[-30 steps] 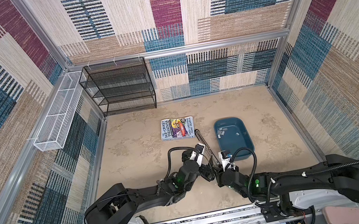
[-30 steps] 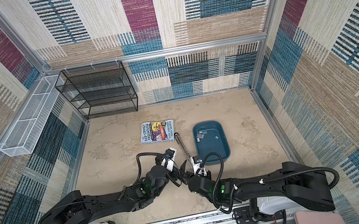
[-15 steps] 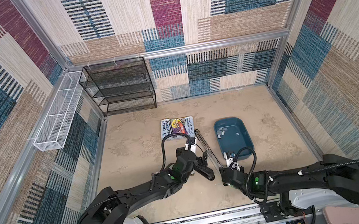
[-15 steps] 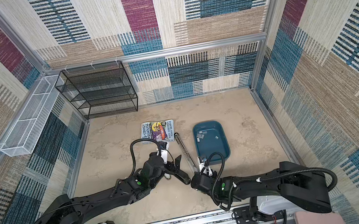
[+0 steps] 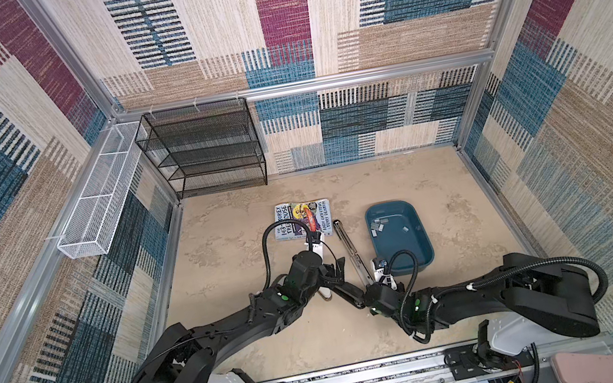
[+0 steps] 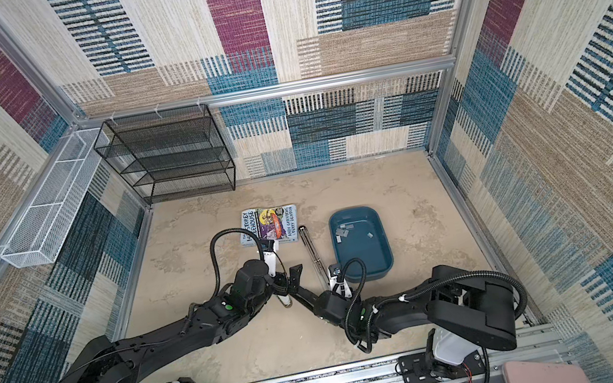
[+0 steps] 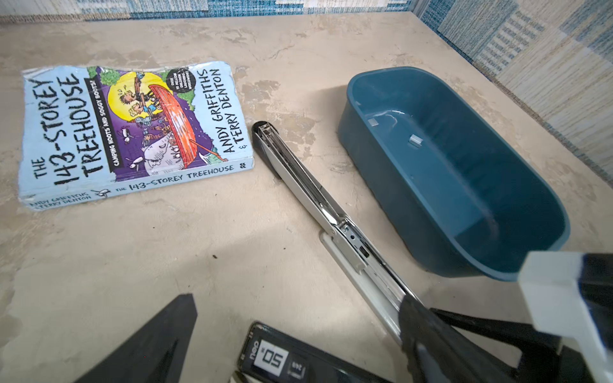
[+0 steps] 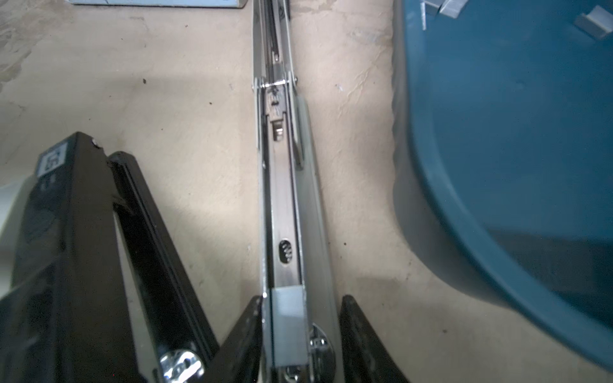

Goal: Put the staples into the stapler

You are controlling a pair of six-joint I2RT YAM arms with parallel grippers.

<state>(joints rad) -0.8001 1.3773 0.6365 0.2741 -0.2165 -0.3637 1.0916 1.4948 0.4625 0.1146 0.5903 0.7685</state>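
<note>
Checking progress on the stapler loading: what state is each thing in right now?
stapler: flipped open flat, channel exposed.
staples: loose in the tub; one grey strip looks seated in the channel.
tub: upright, holding staples.
book: closed, lying flat.
left pincer: open, empty.
right pincer: straddling the stapler's end; grip unclear.

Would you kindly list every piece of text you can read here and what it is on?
"THE 143-STOREY TREEHOUSE": book cover and spine.
"ANDY GRIFFITHS & TERRY DENTON": cover; names also on spine.
"CAMPING HOOTS AND SOGGY BOOTS!": cover.
"50", upside down: white label on black housing.
Cover's black badge: too small to read.
</note>
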